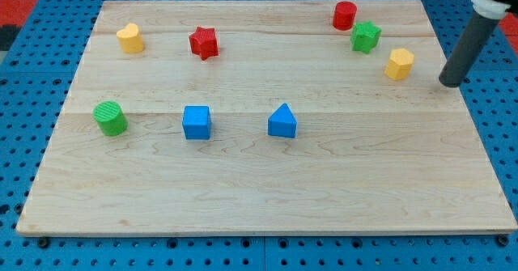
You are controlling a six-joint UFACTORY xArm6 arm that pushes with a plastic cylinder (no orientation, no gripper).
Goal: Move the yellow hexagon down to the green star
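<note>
The yellow hexagon [399, 64] lies near the view's upper right, just below and to the right of the green star [366, 36]. The two stand close but apart. My tip [449, 82] is at the board's right edge, to the right of the yellow hexagon and slightly lower, with a clear gap between them. The dark rod rises from it toward the view's top right corner.
A red cylinder [345, 15] stands just above-left of the green star. A red star [204, 42] and a yellow heart [129, 38] lie at upper left. A green cylinder [110, 118], a blue cube [197, 122] and a blue triangle [282, 121] line the middle. The wooden board [259, 198] rests on blue pegboard.
</note>
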